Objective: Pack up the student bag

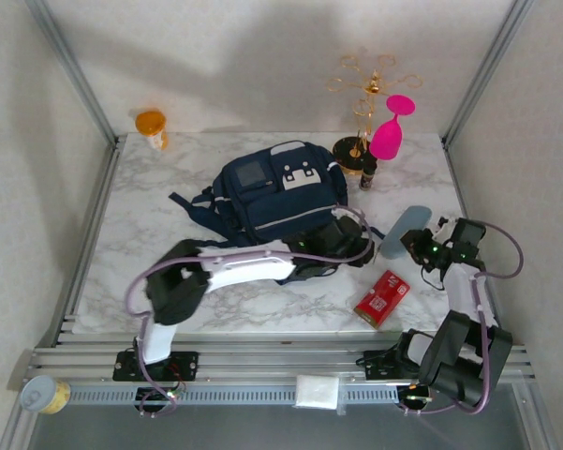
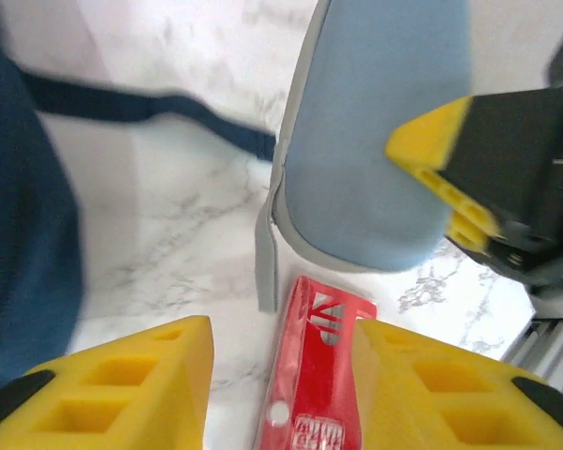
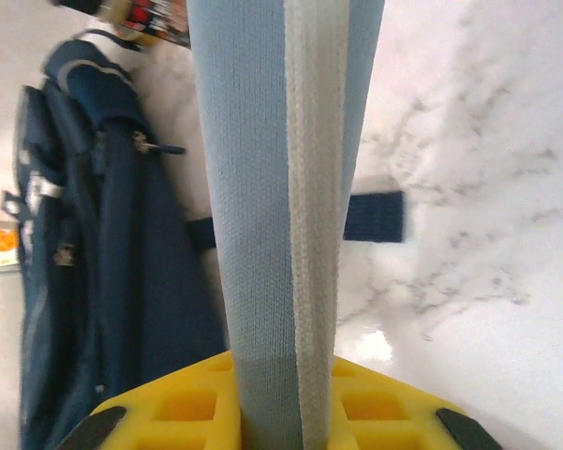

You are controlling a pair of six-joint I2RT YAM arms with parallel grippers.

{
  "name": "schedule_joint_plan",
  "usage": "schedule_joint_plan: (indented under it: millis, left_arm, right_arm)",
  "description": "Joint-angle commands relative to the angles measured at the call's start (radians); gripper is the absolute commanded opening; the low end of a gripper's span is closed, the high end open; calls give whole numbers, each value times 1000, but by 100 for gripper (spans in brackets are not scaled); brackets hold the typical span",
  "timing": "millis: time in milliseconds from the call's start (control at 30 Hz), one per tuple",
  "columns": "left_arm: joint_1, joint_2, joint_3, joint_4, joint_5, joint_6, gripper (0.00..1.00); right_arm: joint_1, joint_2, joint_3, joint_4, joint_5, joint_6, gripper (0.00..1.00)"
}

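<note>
The marble table has its widest bare stretch left of the student bag, running out to the metal rail. There is a narrower strip on the bag's near side.

The student bag lies flat at the middle of the table, toward the back.

My left gripper sits at the bag's near-right corner, its fingers spread apart and holding nothing.

Behind the bag's right end stands a gold wire stand. A pink glass hangs against it, so that corner is crowded.

My right gripper is to the right of the bag, clamped on a light-blue pouch and close to the table's right edge. A dark strap trails from the bag across the marble toward the pouch.

A red packet lies to the near right of the bag, under my open left fingers. An orange bottle stands at the back-left corner, well apart from the bag, and a small dark bottle is just off the bag's far-right corner.
</note>
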Motion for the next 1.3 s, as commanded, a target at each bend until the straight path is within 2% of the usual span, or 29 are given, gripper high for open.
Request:
schedule_joint_plan:
  millis: [0,67,133,233,500,567,700,867,1000,1133,1267]
  left_arm:
    - [3,-165,-89,-128,-188,228,49]
    - [14,-225,-140,-197,-218,356,52]
    - [18,-253,-175,-261,-261,427,54]
    - [17,-276,-234,-288,-267,489,59]
    - [23,-211,-280,-233,-399,576,73]
    - [36,-175,-266,-215,-457,572,74]
    - [88,-116,-231,-197,-486,559,73]
    - [137,-83,-220,-157,-521,576,63]
    - [189,-104,-214,-138,-434,584,54]
    - [223,-120,-206,-106,-375,588,34]
    - [227,-125,-153,-144,-373,586,4]
  right_arm:
    - [11,-65,59,-52,-61,22,8]
    - [28,-100,68,-63,-74,38,8]
    - [56,-117,74,-71,-82,51,8]
    - [97,-117,84,-82,-103,72,8]
    - [144,-118,104,-104,-104,78,8]
    - [147,-120,103,-101,-110,78,8]
    - [149,-120,100,-104,-117,72,7]
    - [153,-115,104,-114,-126,60,6]
    - [164,-109,115,-127,-136,57,6]
    - [210,-109,116,-131,-140,73,5]
    - [295,-117,92,-94,-141,135,5]
